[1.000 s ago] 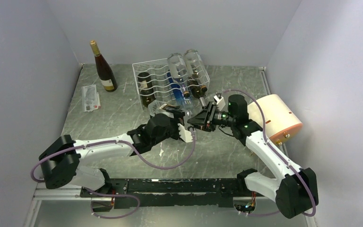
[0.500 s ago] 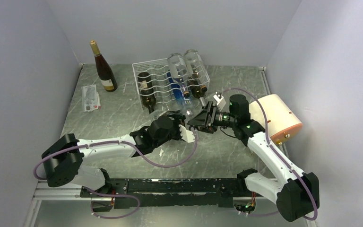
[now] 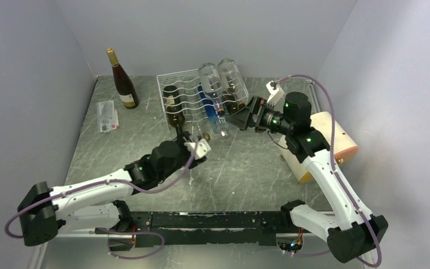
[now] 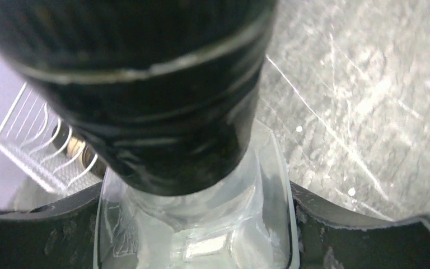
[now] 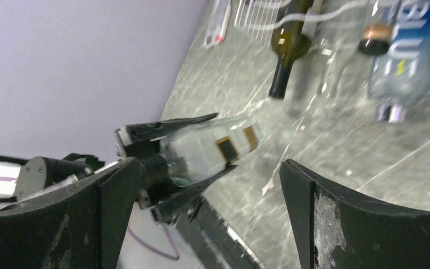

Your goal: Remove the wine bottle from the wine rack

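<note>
My left fingers (image 5: 168, 124) are clamped on the clear wine bottle (image 5: 239, 137), which is out of the wine rack (image 3: 182, 84) and held over the table (image 3: 246, 168) just in front of it. My right fingers (image 5: 364, 218) stand wide apart with nothing between them. I judge the pull-out done. Setting this bottle down is what is left, and other bottles (image 3: 224, 84) lie in the rack.

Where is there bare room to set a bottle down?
Bare tabletop between the two arms, nearer than the wine rack. Another patch just nearer than the packet, at left. Crowded: the rack's front, where the left gripper holds a clear bottle beside the open right gripper.
</note>
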`<state>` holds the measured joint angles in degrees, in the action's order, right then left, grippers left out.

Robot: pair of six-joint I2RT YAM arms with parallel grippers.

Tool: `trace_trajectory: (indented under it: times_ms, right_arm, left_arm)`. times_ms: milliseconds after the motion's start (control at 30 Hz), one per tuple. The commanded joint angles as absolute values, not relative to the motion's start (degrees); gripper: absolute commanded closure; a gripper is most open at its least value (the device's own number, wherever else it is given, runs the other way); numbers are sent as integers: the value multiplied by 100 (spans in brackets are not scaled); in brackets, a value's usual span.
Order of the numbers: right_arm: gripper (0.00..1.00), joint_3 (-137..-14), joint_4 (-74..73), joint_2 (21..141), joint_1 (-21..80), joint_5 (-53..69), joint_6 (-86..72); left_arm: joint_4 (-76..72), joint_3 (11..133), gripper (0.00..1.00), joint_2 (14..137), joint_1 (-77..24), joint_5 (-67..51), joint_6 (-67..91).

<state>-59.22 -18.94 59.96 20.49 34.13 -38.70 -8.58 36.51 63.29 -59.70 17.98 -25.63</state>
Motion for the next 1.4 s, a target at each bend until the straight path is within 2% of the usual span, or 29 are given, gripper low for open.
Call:
trace_trajectory:
  times_ms: [0,133,200,267,433,567,633,833,1033,1367]
  right_arm:
    - [0,-6266,-2194,5766,1969,2498,-3229]
    - [0,-6155,-2072,5699,1952,2266,-3173]
    - [0,-6032,-1979,5664,1941,2159,-3169]
    - [0,-5936,-1937,5660,1934,2050,-3128]
    - [0,-5794,-1935,5661,1891,1961,-3073]
    - [0,-5573,-1851,5542,1889,1905,-3105]
    - [0,-5513,-1830,5499,1877,1899,-3095]
    - [0,-5428,-1852,5489,1860,1921,-3042]
    - [0,-5313,-1874,5488,1849,1891,-3065]
    - [0,-5335,-1829,5643,1838,1880,-3067]
  left_arm:
    - [-930,3785,93,5489,-5492,2220,-1315]
    - [-431,3899,93,5038,-4775,3282,-480]
    - [47,4152,93,4957,-4084,4017,97]
    - [109,4195,93,4885,-3277,4262,411]
    - [-829,4101,93,5091,-1637,3587,683]
    - [-1226,4415,93,5893,-426,2588,1413]
    - [-1741,4499,93,6419,-79,2474,1593]
    - [-4175,4496,93,7704,176,1932,520]
    - [-4906,4845,93,8552,193,1547,-213]
    - [-5149,5102,93,9307,348,1015,-22]
